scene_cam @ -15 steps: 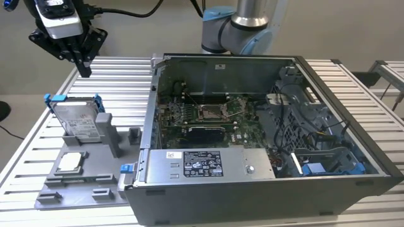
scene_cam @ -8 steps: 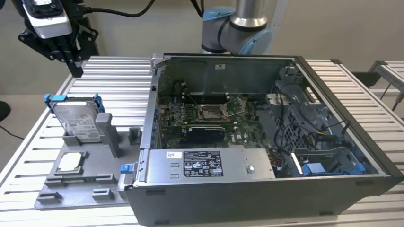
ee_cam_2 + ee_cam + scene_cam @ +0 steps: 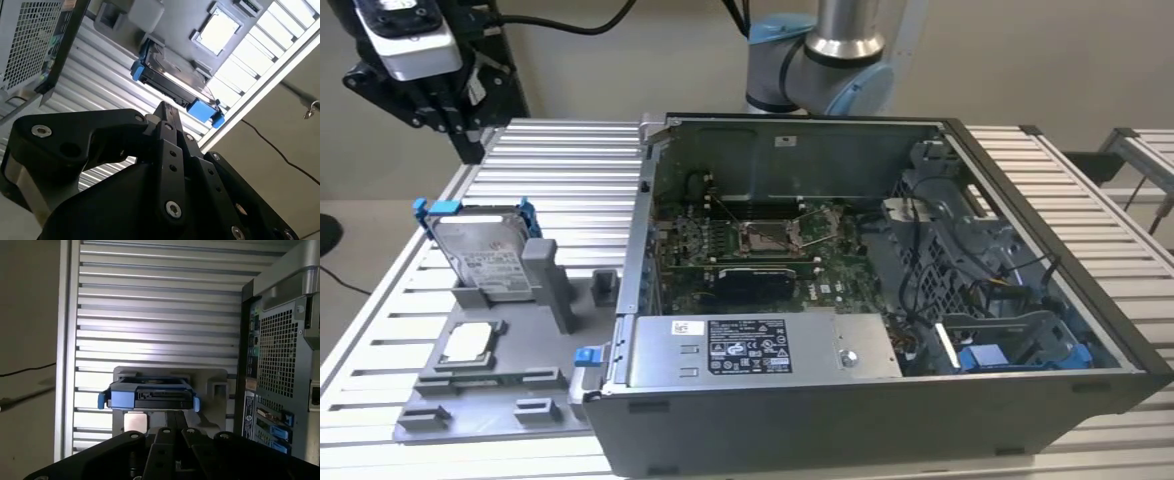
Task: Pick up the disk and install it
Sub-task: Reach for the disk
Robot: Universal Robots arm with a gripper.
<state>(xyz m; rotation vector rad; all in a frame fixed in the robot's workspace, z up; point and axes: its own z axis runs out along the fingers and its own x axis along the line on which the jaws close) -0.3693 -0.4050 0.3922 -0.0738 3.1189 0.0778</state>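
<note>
Your end effector [image 3: 165, 107] has its two black fingers closed to a narrow tip, and nothing is held between them. In the exterior view you can see it high at the exterior view's left, above the far edge of the ribbed aluminium tabletop [image 3: 560, 170] and well apart from the disk.

The flat rectangular silver-grey metal disk [image 3: 487, 255], with its white label and blue plastic carrier frame, has not been picked up. It stands on edge, tilted back, in a slot of the grey plastic fixture [image 3: 520, 385] on the tabletop. In both wrist views you look down past the fingers at the disk's upper edge, with blue tabs at both ends.

A small square silver chip [image 3: 467, 343] lies flat in a recess of the same fixture, just beside the disk and nearer the exterior camera.

The large open dark grey metal computer case [image 3: 854, 420] sits at the exterior view's right of the fixture, with its green board exposed. A grey box with a black label [image 3: 761, 345] sits inside along its near wall.
</note>
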